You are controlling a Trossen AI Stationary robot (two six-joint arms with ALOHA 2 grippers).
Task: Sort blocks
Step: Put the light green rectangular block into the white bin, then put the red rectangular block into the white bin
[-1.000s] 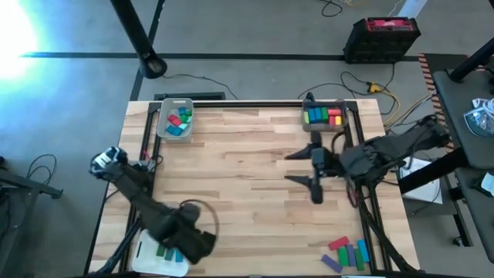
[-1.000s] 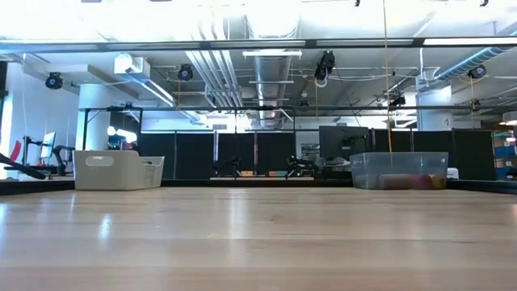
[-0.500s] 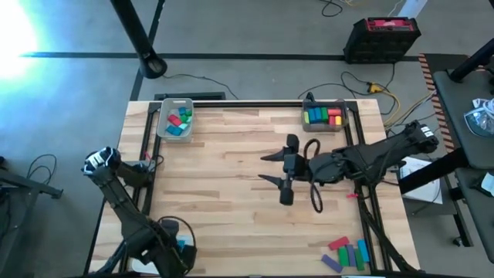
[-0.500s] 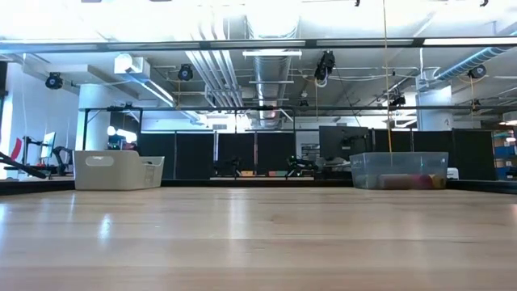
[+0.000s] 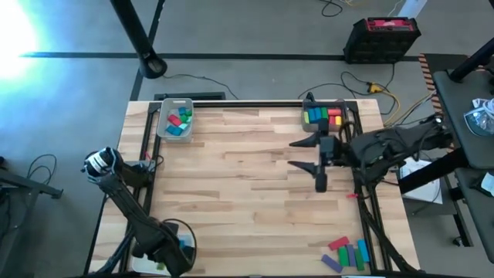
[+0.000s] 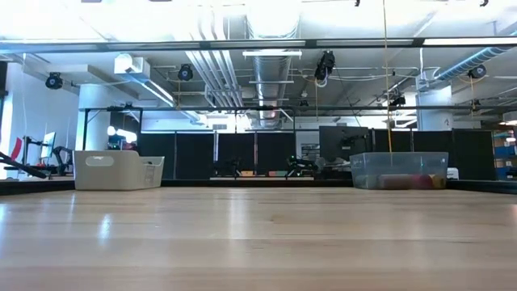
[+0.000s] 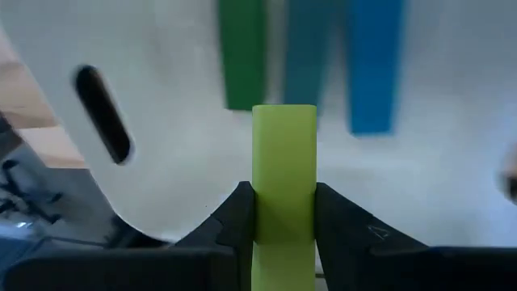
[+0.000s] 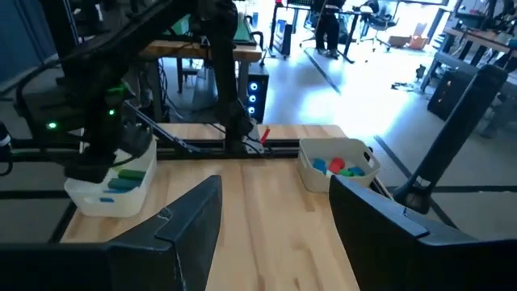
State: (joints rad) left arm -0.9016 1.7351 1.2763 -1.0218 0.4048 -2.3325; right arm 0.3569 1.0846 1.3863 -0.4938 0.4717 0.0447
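Lime-green bar block (image 7: 283, 186) clamped between left gripper (image 7: 283, 222) fingers, long axis running forward, directly over white tray (image 7: 161, 121) at table's near-left corner; green, teal and blue bars inside lie parallel just ahead. Loose blocks (image 5: 346, 253) near-right. Right gripper (image 5: 307, 153) mid-table, jaws wide, empty. Far trays: grey tray (image 5: 174, 119), clear tray (image 5: 324, 116), both holding blocks.

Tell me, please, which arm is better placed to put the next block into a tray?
Left. The left gripper is shut on a yellow-green block right above the white tray holding bars. The right gripper is open, empty, over bare table.
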